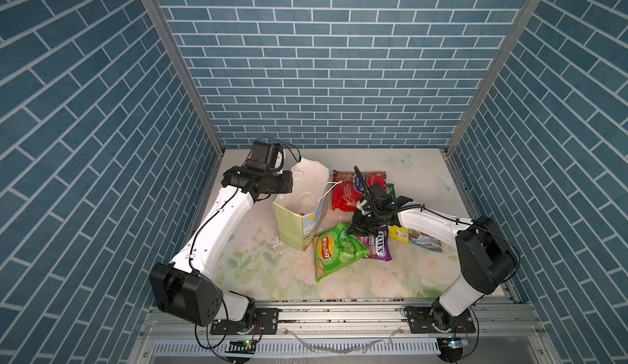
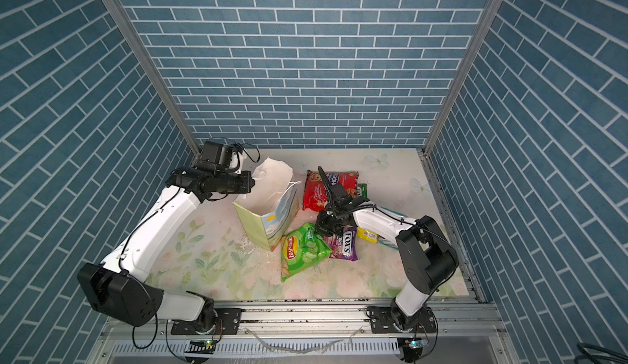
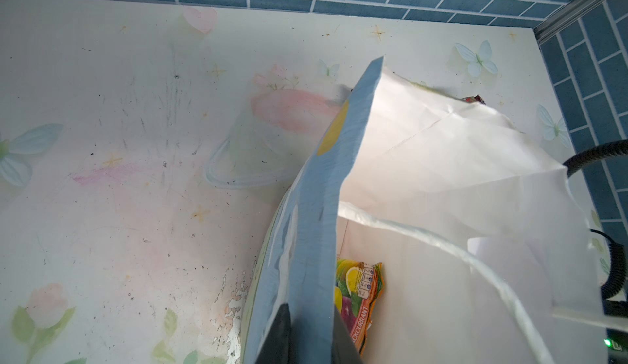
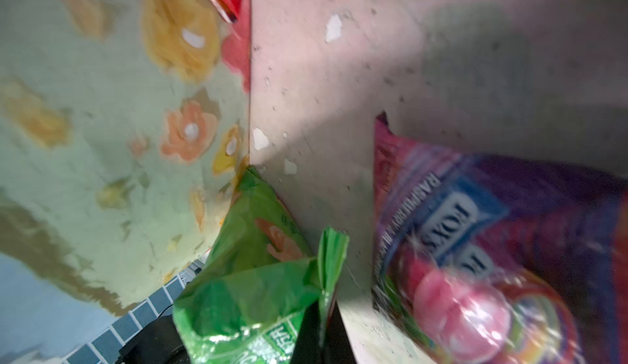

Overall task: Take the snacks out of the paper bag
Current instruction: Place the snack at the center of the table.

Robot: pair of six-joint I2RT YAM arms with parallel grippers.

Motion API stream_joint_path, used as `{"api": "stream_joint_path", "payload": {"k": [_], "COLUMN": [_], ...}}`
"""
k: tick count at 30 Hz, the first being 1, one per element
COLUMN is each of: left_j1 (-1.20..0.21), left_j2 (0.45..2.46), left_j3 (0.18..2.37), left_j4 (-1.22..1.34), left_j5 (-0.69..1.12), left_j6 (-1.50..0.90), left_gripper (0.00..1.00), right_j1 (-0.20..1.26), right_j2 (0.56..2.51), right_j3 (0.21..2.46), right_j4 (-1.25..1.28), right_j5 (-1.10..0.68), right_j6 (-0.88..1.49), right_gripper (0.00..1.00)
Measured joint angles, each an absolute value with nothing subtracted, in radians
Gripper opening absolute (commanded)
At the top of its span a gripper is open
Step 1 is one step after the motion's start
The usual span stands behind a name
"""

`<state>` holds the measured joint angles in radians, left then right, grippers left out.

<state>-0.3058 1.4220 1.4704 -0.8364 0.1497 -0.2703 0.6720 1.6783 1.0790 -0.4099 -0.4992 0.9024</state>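
I counted seven snack packets: six out on the floral-print table and one down in the bag.

Nearest my bases lay the one glossy green Lay's chip packet, flat on the table apart from its upper corner. My right end effector was clenched on that corner, and the right wrist view showed the crimped green seal pinched between my two dark fingers. One purple Fox's candy packet lay against the chip packet's right edge, partly under my right wrist. Just past it, beside my right forearm, sat one small yellow packet with one teal-and-white packet right beside it.

Left of these stood the one tall paper gift bag, with pale green sides and a sky-and-field print. It was upright on the table with its mouth open and its white inside showing. My left end effector was closing on the printed wall at the rim, one dark finger outside and one inside. One orange Fox's packet lay at the bottom of the bag. One white cord handle arched across the mouth.

Farther back lay one large red packet. One small green packet sat at its right edge, mostly hidden behind my right wrist. Three blue brick-pattern walls closed the table in.
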Motion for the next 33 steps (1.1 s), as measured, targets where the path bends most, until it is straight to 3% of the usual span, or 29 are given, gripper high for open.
{"api": "stream_joint_path", "payload": {"k": [21, 29, 33], "left_j1": [-0.305, -0.305, -0.305], "left_j2": [1.487, 1.487, 1.487], "left_j3": [1.604, 1.604, 1.598], "left_j4": [-0.905, -0.916, -0.915], "left_j5": [0.123, 0.135, 0.140], "left_j6": [-0.207, -0.174, -0.162], "left_gripper": [0.15, 0.15, 0.15], "right_j1": [0.672, 0.663, 0.652], "right_j2": [1.938, 1.951, 1.933], "right_j3": [1.367, 1.379, 1.379], "right_j4": [-0.409, -0.423, -0.451], "right_j5": [-0.558, -0.536, -0.500], "right_j6": [0.806, 0.786, 0.754], "right_gripper": [0.00, 0.27, 0.30]}}
